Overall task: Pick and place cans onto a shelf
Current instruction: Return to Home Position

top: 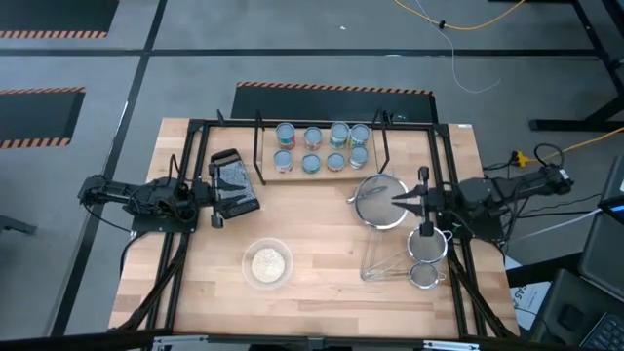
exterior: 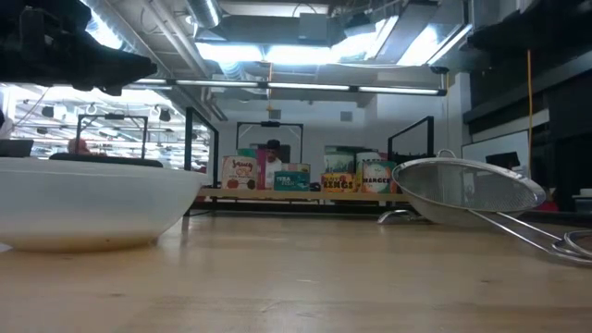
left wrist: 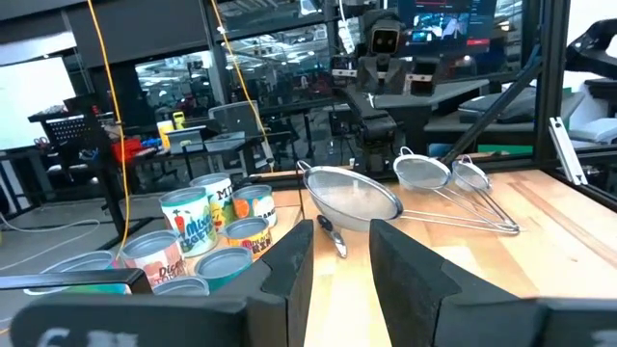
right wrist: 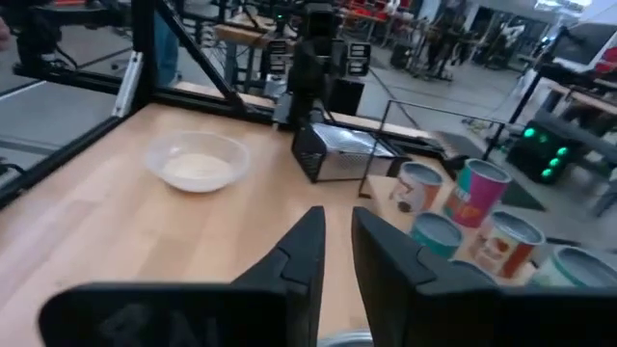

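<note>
Cans [top: 322, 148] packed in two rows on shelf [top: 267, 156], stocking seemingly finished; left gripper [left wrist: 342, 236] and right gripper [right wrist: 337, 217] parked flanking shelf, fingers parted, empty.

1. Shelf [top: 269, 172]: far middle of the counter [top: 322, 234].
2. Cans [top: 322, 148]: eight, on the shelf, in two rows of four.
3. Metal box [top: 235, 183]: on the counter, just left of the shelf.
4. Large strainer [top: 381, 200]: before the shelf's right end.
5. Two small strainers [top: 427, 244]: right side, nearer the front.
6. Bowl [top: 246, 263]: front, left of centre, apart from the strainers.
</note>
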`<state>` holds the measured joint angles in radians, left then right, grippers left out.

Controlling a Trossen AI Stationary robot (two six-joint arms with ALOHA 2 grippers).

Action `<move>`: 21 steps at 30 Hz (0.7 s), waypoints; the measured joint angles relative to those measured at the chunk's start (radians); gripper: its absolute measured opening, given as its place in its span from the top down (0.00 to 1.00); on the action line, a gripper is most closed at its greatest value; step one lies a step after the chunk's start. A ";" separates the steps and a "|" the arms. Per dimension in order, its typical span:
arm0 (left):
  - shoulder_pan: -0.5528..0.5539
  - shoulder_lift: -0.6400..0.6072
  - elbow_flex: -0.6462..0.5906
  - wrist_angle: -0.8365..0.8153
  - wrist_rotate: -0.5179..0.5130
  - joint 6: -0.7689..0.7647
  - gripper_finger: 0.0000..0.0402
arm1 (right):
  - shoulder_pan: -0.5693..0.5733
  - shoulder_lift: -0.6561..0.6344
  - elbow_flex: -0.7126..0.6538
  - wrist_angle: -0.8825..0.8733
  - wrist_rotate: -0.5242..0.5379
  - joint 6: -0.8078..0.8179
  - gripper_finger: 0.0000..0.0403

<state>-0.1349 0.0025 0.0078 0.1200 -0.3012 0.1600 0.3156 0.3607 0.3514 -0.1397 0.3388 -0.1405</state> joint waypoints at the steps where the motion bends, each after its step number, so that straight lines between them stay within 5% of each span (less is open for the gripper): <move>1: 0.000 0.000 0.000 0.000 0.000 0.000 0.76 | -0.018 -0.015 -0.014 0.005 -0.010 -0.009 0.85; 12: 0.000 0.000 0.000 0.000 0.000 0.004 0.76 | -0.191 -0.085 -0.132 0.097 -0.248 -0.019 0.85; 21: 0.000 0.000 0.000 -0.009 0.000 0.002 0.76 | -0.235 -0.102 -0.148 0.037 -0.263 0.041 0.85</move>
<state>-0.1349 0.0025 0.0078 0.1114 -0.3016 0.1619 0.0803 0.2590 0.2035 -0.1026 0.0755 -0.0991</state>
